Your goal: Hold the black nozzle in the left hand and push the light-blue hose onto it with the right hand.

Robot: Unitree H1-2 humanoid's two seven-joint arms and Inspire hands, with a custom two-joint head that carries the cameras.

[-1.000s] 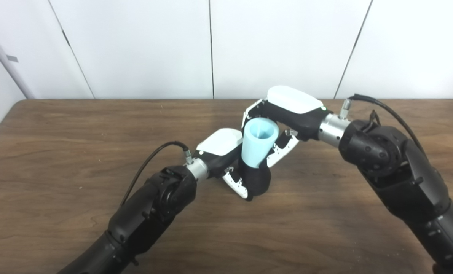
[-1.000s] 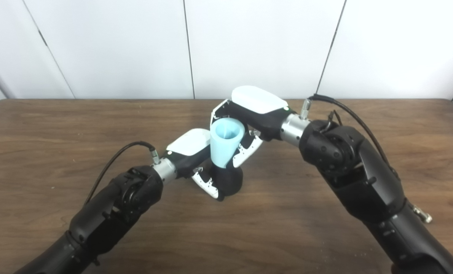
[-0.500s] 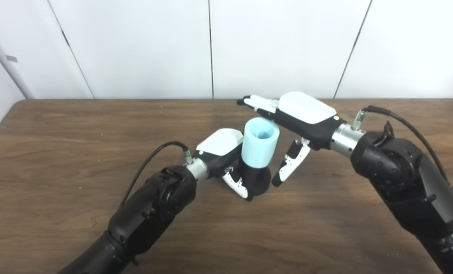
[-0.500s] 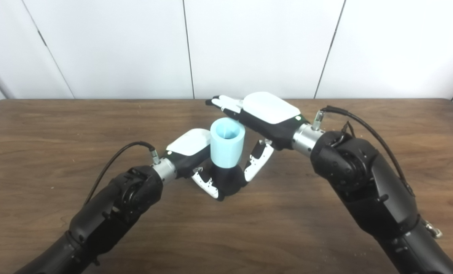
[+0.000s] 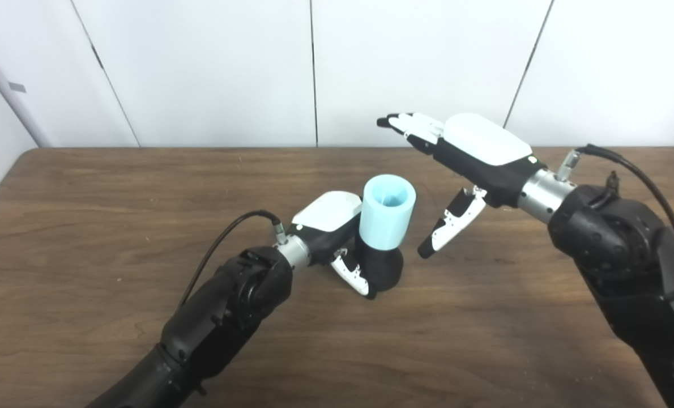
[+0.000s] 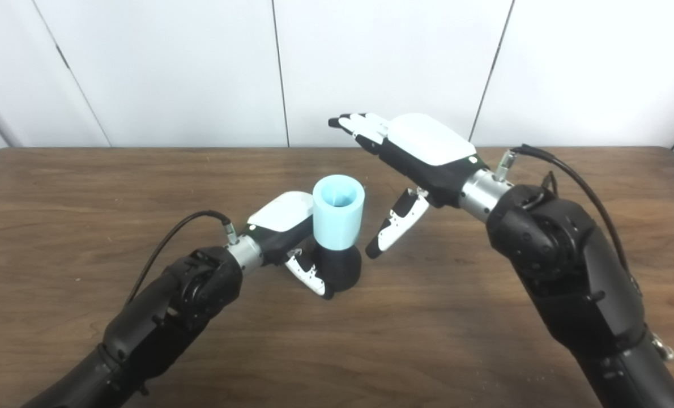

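The black nozzle (image 5: pixel 383 267) stands upright on the brown table (image 5: pixel 88 226), near the middle. My left hand (image 5: pixel 337 226) is shut on the nozzle from the left, fingers wrapped around its base. The light-blue hose (image 5: pixel 387 211), a short wide tube with its open end up, sits on top of the nozzle. My right hand (image 5: pixel 461 158) is open and empty, fingers stretched out, raised up and to the right of the hose and clear of it. The scene also shows in the right eye view, with the hose (image 6: pixel 338 218) and my right hand (image 6: pixel 413 156).
White wall panels (image 5: pixel 201 68) stand behind the table's far edge. A black cable (image 5: pixel 224 238) loops from my left wrist, another cable (image 5: pixel 631 164) from my right wrist.
My right hand let go of the hose, opened its fingers and pulled back up and to the right. The hose stays on the nozzle. My left hand has not moved.
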